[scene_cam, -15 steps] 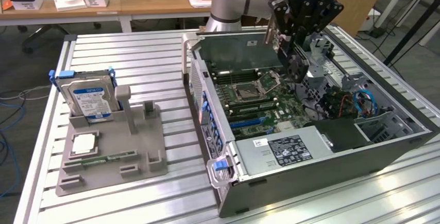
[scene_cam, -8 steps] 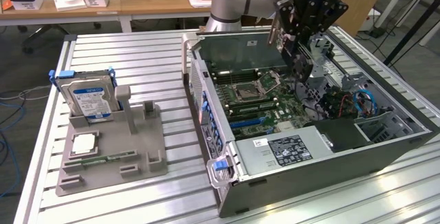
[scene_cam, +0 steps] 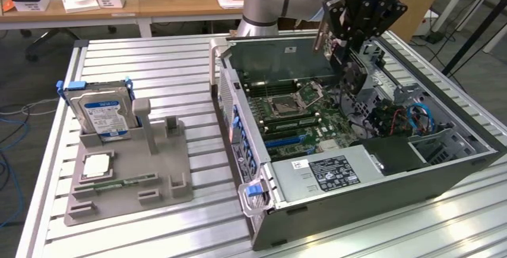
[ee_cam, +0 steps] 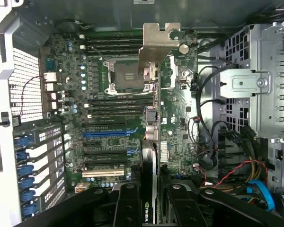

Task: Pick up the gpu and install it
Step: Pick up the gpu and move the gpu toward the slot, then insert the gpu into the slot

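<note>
Both my jaws press on the gpu (ee_cam: 150,142), one on each flat face, so I pinch the card and it hangs edge-on below me. Its silver bracket (ee_cam: 157,40) is at the far end from my jaws, and the green logo is on the end close to them.

I hold the card inside the open computer case (scene_cam: 380,198), above the motherboard (ee_cam: 109,118). In the wrist view its long edge runs just to the right of the processor socket (ee_cam: 122,75) and past the right ends of the dark memory slots, and it is not in line with the blue expansion slot (ee_cam: 106,134) or the slots beside that one. I think the card touches nothing, but how high it hangs over the board I cannot tell well from either view.

So the picking up is done and the step in hand is the carrying toward the slot. In my judgement the seating calls for the card's contact edge to be parallel to the slot and exactly over it, with the bracket on the side of the rear slot covers (ee_cam: 38,156), and clear of the cables (ee_cam: 213,142).

Outside the case, on the bench (scene_cam: 158,234), the grey holder (scene_cam: 158,163) keeps the hard drive (scene_cam: 101,112) upright and the memory stick (scene_cam: 119,182) flat.
</note>
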`<state>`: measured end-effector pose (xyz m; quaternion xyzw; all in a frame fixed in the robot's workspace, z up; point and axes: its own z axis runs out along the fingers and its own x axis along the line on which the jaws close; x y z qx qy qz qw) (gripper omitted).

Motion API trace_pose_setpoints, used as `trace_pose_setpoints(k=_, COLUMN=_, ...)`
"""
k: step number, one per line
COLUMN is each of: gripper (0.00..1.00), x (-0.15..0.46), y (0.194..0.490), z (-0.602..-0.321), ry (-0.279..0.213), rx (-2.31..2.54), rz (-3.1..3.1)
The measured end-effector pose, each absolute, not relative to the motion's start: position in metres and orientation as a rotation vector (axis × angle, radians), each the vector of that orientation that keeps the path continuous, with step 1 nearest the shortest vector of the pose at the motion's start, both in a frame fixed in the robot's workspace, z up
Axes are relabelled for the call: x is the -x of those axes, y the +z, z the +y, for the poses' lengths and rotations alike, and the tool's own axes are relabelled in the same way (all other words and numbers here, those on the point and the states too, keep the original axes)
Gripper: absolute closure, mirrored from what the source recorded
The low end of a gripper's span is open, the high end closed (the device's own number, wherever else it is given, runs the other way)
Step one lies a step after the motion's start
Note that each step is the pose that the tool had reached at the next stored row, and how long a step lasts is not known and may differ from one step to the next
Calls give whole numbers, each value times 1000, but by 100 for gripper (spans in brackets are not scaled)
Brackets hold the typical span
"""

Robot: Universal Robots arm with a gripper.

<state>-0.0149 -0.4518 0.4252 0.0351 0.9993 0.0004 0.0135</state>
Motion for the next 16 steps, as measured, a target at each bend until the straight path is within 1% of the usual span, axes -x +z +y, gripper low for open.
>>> trace_pose_setpoints(k=16, gripper=74, x=14, y=425, z=-452, ry=1, rx=-92, rz=3113)
